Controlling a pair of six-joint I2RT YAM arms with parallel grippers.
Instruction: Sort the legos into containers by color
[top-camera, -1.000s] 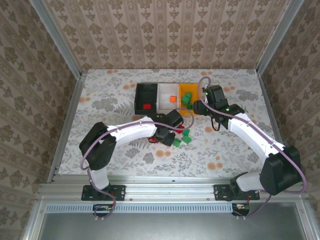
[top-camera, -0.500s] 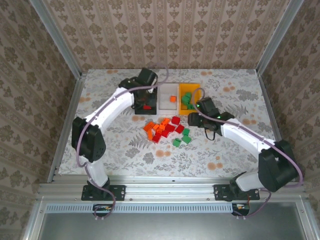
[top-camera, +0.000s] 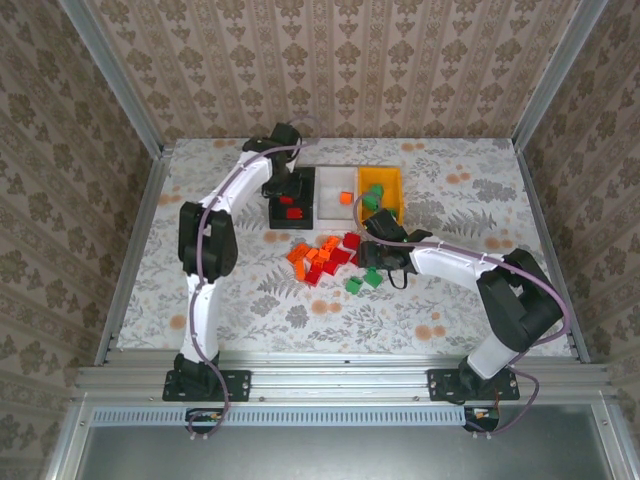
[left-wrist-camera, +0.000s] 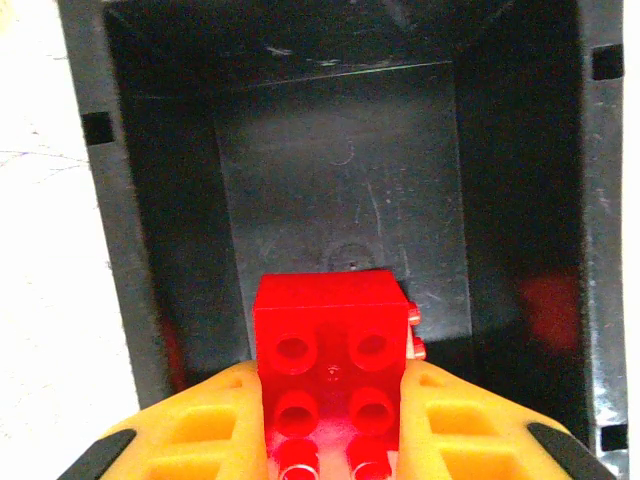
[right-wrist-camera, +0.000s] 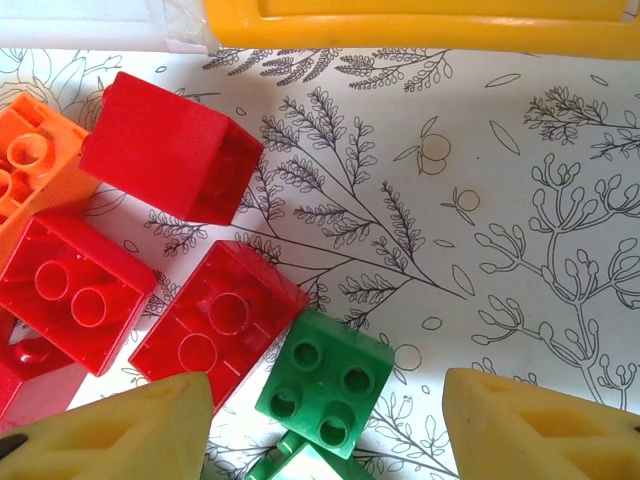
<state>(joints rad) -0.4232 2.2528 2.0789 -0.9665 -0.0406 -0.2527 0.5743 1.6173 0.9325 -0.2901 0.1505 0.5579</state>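
1 red brick (left-wrist-camera: 330, 335): likely light, rigid, slick; left gripper (left-wrist-camera: 330, 405) pinches its flat sides. 1 green brick (right-wrist-camera: 322, 382): between spread jaws of right gripper (right-wrist-camera: 325, 418).

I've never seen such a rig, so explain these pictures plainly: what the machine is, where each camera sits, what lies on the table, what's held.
Two robot arms stand at a table's near edge. One camera looks down from above; one rides on each wrist. On the flowered table lie loose red, orange and green toy bricks near a black bin, a white bin and a yellow bin. The left gripper holds a red brick over the black bin. The right gripper is open above a green brick.
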